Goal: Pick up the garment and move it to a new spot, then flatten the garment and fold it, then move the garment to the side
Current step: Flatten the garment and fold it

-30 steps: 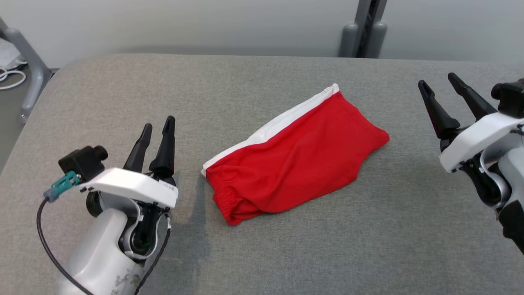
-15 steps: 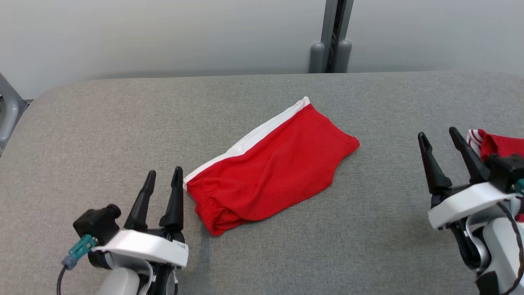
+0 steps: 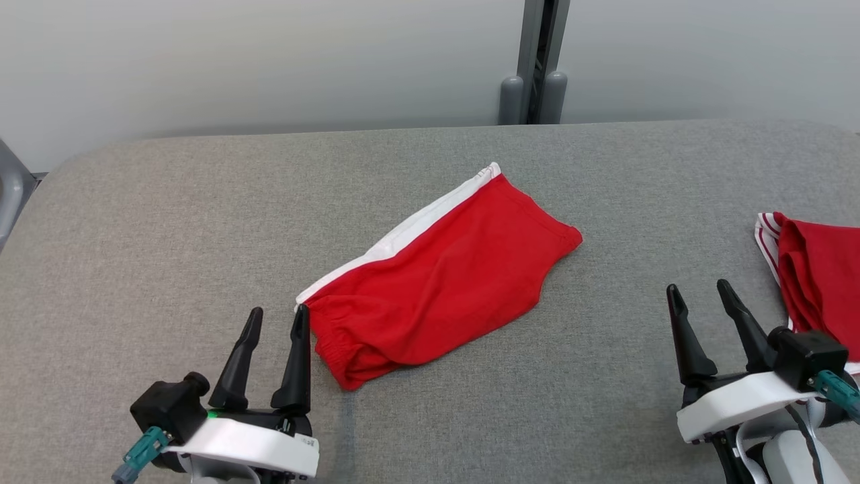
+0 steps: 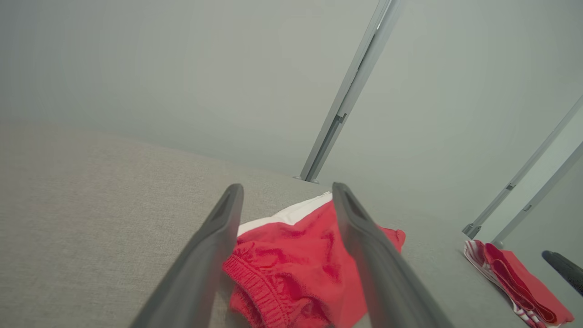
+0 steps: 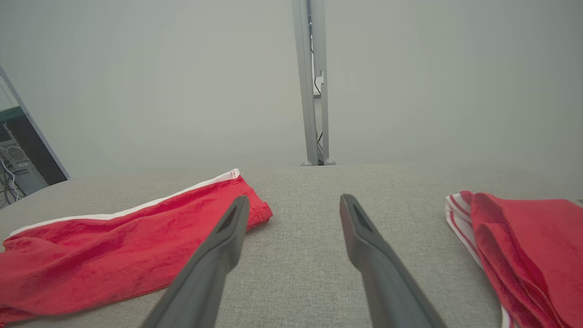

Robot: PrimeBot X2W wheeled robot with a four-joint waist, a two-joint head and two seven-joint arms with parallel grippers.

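In the middle of the grey fabric-covered table (image 3: 168,222) lie the red cloth shorts with a white side stripe (image 3: 437,282), and they're down flat, folded over on themselves. They run on a slant, the gathered elastic waistband at the near end and the leg hem at the far end. The white stripe follows the long edge that faces away from the robot.

Now the left hand (image 3: 279,311): it's held well above the table, short of the shorts, its two dark fingers parted by a modest gap and holding nothing. The finger nearer the shorts has its tip lined up with the white corner only in the head view. It's not touching the cloth. From its wrist view, the waistband sits framed between the fingers.

Over to the right hand (image 3: 697,289): it's well apart from the shorts, off beyond the hem end, its fingers spread and empty.

Further out on that same side lies a second red garment with white striped trim (image 3: 816,275), bunched in folds. Beyond the shorts, past the table's far edge, stands a grey metal post (image 3: 534,60).
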